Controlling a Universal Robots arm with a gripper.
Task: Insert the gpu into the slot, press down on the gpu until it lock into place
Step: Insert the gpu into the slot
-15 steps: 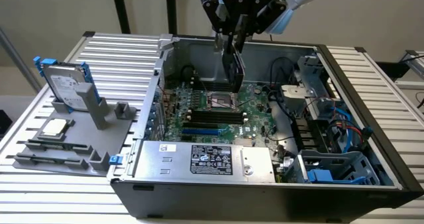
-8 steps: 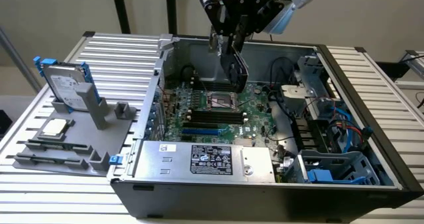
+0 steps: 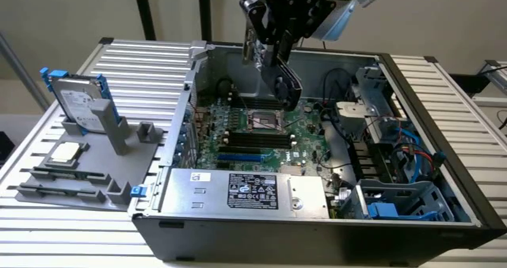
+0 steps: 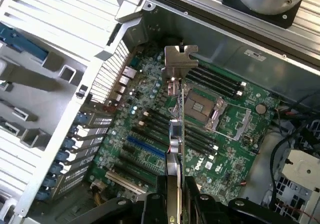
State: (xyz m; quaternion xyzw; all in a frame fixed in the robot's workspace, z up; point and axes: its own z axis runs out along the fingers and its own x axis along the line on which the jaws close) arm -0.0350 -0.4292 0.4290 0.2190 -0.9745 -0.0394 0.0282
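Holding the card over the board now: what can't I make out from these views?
1. gpu contact edge: edge-on in the wrist view, hidden by its own body in the exterior view.
2. slot latch: too small in both views.
3. Where the tool grips the gpu: hidden by the tool's housing, exterior view.

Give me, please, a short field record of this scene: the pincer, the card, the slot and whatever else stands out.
pincer: shut on the gpu, grasping it from above
gpu: held on edge above the motherboard, not seated
slot: bright blue, empty, between the black memory slots and the silver power-supply box
case: open, interior facing up
outside the case: a hard drive standing in a grey fixture at the exterior view's left
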